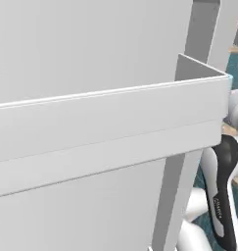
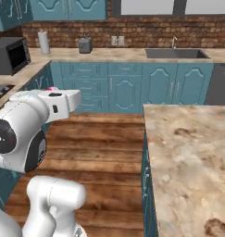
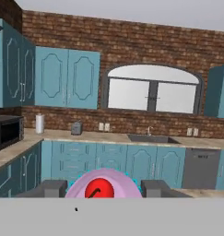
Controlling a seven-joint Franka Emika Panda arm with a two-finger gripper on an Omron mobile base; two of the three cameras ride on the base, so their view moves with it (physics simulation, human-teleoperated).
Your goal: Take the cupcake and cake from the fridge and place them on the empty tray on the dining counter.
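Claw (image 3: 100,190) clenched on the pink-frosted, red-dotted cupcake (image 3: 101,186), carried clear of the beige marble dining counter (image 2: 188,152).
Likely light, soft frosting smears; hold by the wrapper sides, gently, upright.

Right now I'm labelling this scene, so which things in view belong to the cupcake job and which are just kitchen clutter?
Job:
- cupcake, held between the gripper's fingers
- dining counter, marble top
- fridge, its pale inner door shelf close to the left base camera

Just there:
- microwave
- paper towel roll
- toaster
- sink
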